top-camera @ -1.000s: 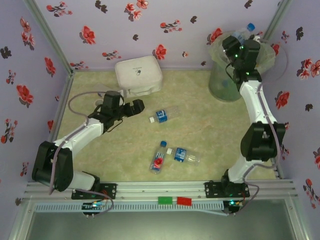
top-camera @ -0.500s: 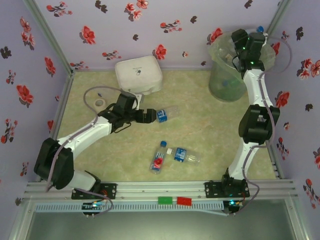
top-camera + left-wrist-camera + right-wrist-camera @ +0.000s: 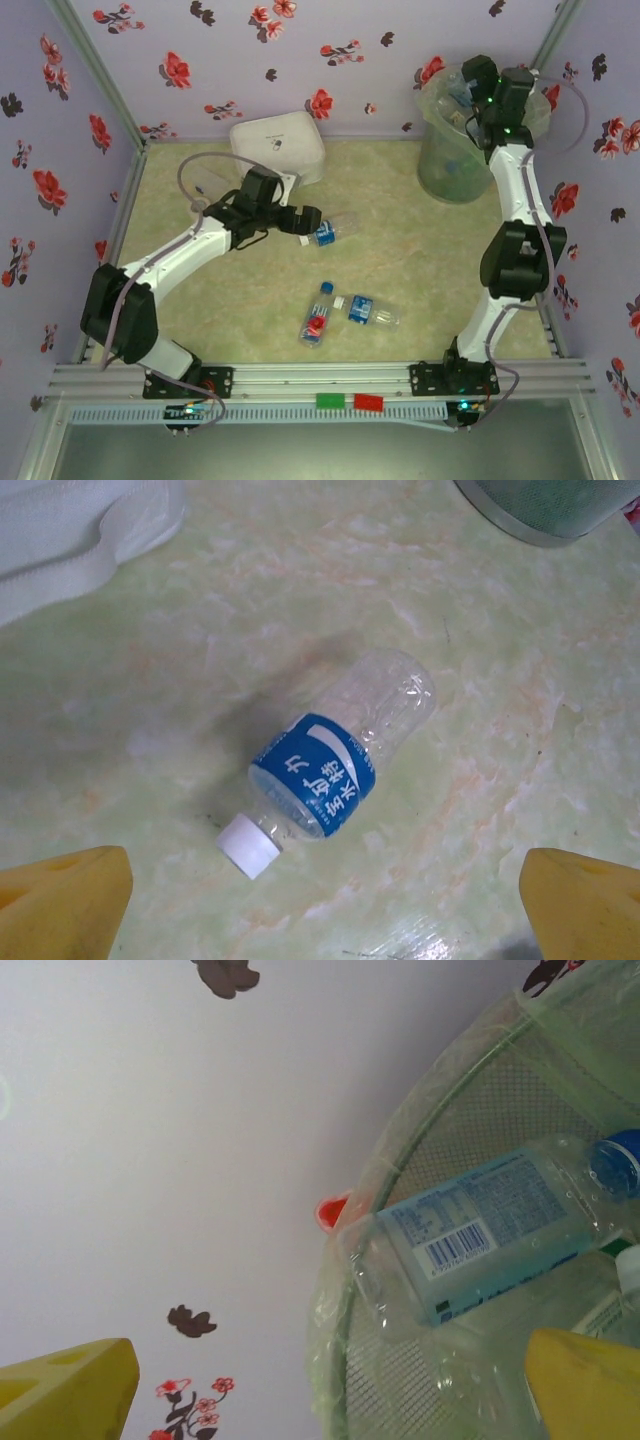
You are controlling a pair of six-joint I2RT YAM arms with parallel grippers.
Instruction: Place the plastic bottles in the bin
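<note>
While the right gripper is hanging open over the part-filled bin, the open left gripper is hovering above one blue-labelled bottle; two other bottles are waiting nearer.

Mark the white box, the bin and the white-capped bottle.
white box [image 3: 276,146], top external view, middle of its lid.
bin [image 3: 444,168], top external view, its near wall.
white-capped bottle [image 3: 316,776], left wrist view, its blue label.

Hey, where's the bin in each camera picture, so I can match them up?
Top external: bin at the far right corner of the table.
Left wrist: bin, its base at the top right edge.
Right wrist: bin, mesh wall across the right half.
Shared landmarks: white box, top external and left wrist; floral wall, top external and right wrist.
</note>
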